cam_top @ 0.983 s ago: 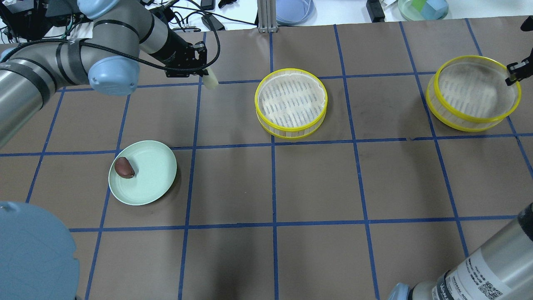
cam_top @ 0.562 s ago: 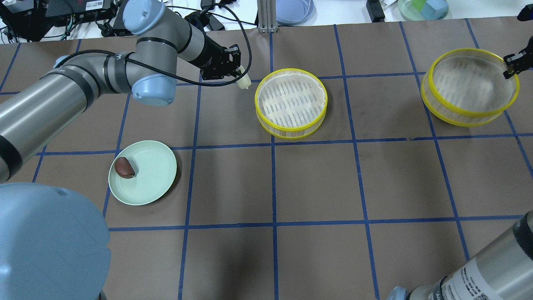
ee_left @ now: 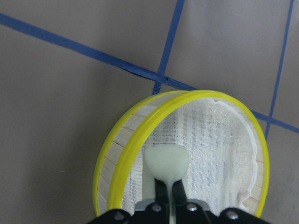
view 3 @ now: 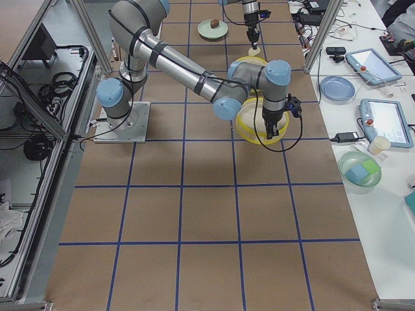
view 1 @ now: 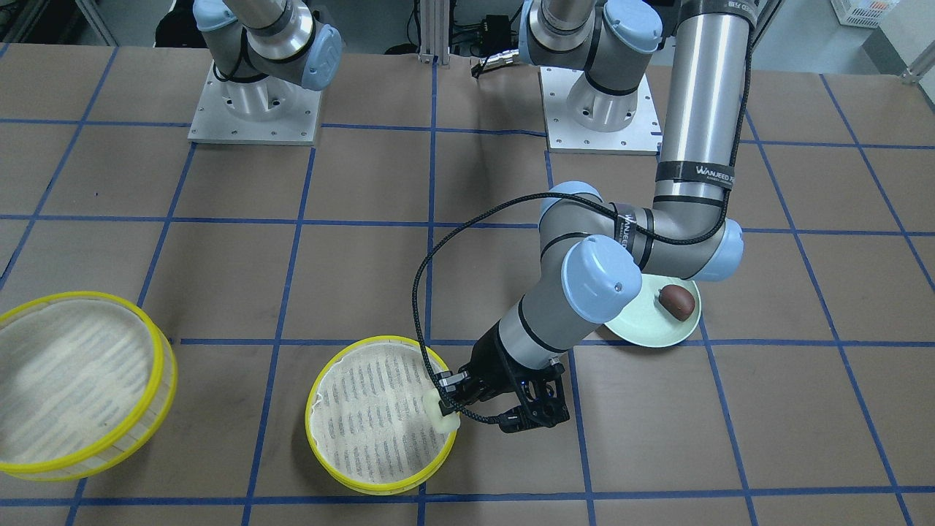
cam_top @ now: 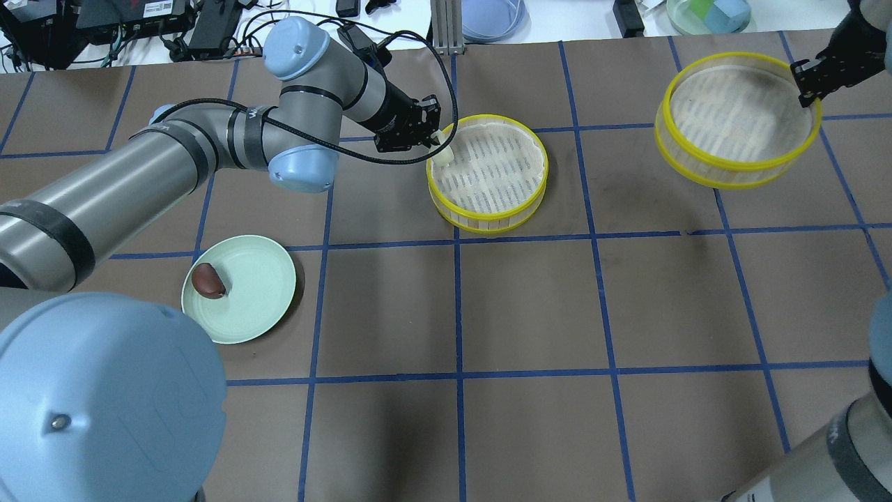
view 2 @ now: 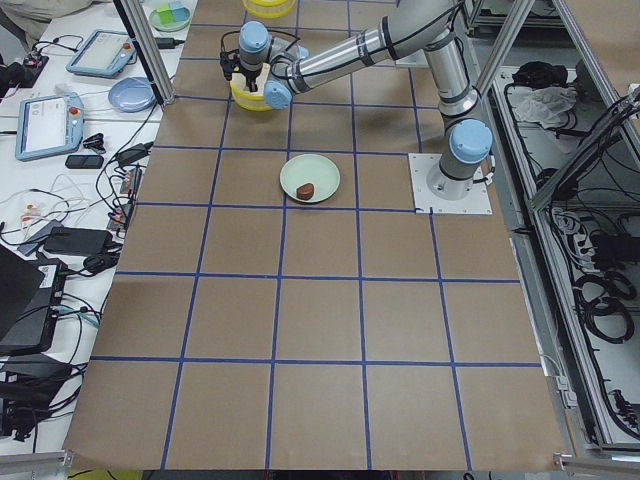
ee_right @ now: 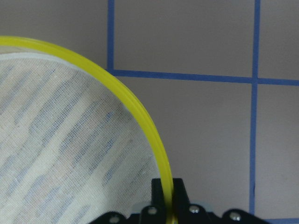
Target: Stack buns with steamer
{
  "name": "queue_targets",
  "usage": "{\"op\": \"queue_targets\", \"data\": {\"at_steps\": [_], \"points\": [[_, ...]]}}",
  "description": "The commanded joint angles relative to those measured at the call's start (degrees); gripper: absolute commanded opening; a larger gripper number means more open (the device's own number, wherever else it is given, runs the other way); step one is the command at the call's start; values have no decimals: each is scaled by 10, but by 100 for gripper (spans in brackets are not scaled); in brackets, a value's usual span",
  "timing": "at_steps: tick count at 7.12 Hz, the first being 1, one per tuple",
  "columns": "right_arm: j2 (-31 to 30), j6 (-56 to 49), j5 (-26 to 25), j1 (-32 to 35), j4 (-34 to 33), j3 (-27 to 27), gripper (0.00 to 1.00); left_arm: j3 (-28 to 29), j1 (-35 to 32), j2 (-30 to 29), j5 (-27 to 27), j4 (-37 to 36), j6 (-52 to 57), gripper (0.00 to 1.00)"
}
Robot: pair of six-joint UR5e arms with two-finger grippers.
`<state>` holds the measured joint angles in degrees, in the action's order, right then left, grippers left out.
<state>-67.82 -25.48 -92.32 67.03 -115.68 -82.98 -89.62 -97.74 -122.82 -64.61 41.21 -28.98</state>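
My left gripper (cam_top: 433,141) is shut on the cream-white bun (cam_top: 441,155) and holds it just inside the left rim of the centre steamer tier (cam_top: 495,171). The left wrist view shows the bun (ee_left: 166,161) over the tier's cloth floor (ee_left: 215,140). The front view shows the same bun (view 1: 443,416) and tier (view 1: 369,420). My right gripper (cam_top: 808,90) is shut on the yellow rim of the second steamer tier (cam_top: 732,118) and holds it tilted above the table; the right wrist view shows that rim (ee_right: 140,116). The reddish-brown bun (cam_top: 208,280) lies on the pale green plate (cam_top: 261,293).
Beyond the table's far edge are a blue dish (cam_top: 491,15), a green container (cam_top: 707,14), an aluminium post (cam_top: 442,28) and cables. Blue tape lines grid the brown table. My left elbow (view 1: 606,281) hangs over the plate's edge in the front view.
My left gripper has carried the cream bun rightward to the centre tier's left rim. My right gripper has lifted the second tier and moved it left and away.
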Motion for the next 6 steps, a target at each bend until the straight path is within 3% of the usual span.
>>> {"op": "queue_targets", "data": {"at_steps": [1,2,6], "points": [[-31,87,-2,52,3,-24,0,-2,-2,-12,-1,3,-3,34],[-37,105,-8,69,5,-26,0,0,-2,-12,-1,4,-6,96],[-45,196,-17,129,14,-27,0,3,-2,-10,-3,4,-14,100]]}}
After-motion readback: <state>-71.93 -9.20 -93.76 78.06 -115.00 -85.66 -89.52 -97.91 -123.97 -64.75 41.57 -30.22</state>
